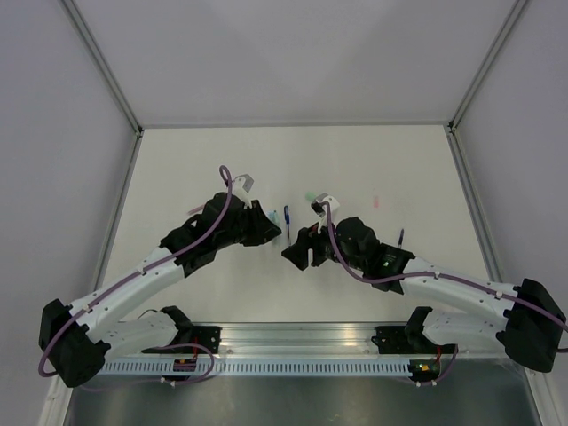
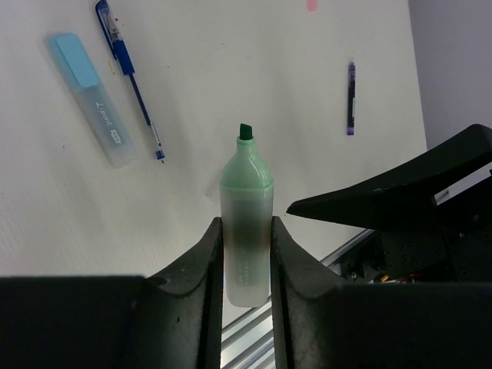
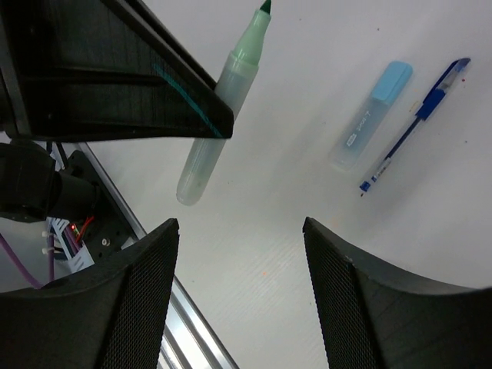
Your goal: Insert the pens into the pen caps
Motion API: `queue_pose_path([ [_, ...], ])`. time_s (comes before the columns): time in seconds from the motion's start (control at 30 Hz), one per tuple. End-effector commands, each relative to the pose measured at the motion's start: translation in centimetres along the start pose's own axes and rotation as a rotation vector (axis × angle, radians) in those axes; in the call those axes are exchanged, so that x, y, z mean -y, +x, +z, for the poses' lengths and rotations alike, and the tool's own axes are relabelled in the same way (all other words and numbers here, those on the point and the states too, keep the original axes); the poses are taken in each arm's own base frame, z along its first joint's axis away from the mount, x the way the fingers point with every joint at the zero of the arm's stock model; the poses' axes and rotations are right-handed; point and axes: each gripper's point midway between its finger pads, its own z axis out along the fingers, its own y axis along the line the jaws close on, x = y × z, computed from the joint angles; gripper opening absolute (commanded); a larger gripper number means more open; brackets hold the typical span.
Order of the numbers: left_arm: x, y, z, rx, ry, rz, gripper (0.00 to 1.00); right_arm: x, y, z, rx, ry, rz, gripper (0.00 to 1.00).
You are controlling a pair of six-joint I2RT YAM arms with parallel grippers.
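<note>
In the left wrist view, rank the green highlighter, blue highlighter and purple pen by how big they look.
1. Green highlighter, though it is nearest the camera.
2. Blue highlighter.
3. Purple pen.

Uncapped green highlighter (image 2: 246, 231) between fingers (image 2: 201, 284)

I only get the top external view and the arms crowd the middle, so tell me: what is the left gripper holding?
Observer: The left gripper is shut on a mint green highlighter, its dark green tip uncapped.
Operator: And the other arm?
Observer: The right gripper is open, with nothing between its fingers.
Operator: What is the pale thing by the blue pen?
Observer: A light blue highlighter with its cap on, lying beside the blue pen without touching it.
</note>
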Motion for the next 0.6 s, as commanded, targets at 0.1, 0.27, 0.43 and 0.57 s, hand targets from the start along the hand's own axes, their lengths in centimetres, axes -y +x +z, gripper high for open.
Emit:
queue_pose_path([
  [0.1, 2.2, -1.6, -2.0, 0.065, 0.083, -0.06, 0.02, -2.2, -5.2, 1.4, 0.127, 0.01, -0.041, 0.71],
  [0.27, 2.3, -1.7, -2.1, 0.07, 0.087, -0.065, 0.02, -3.1, -5.8, 1.9, 0.138, -0.006, -0.035, 0.69],
  [0.43, 2.4, -1.6, -1.8, 0.066, 0.099, -0.071, 0.02, -3.5, -6.2, 2.5, 0.135, -0.002, -0.037, 0.67],
  [0.57, 2.6, -1.7, -1.7, 0.071, 0.105, -0.07, 0.02, -3.6, -5.6, 3.3, 0.111, 0.0, -0.039, 0.65],
])
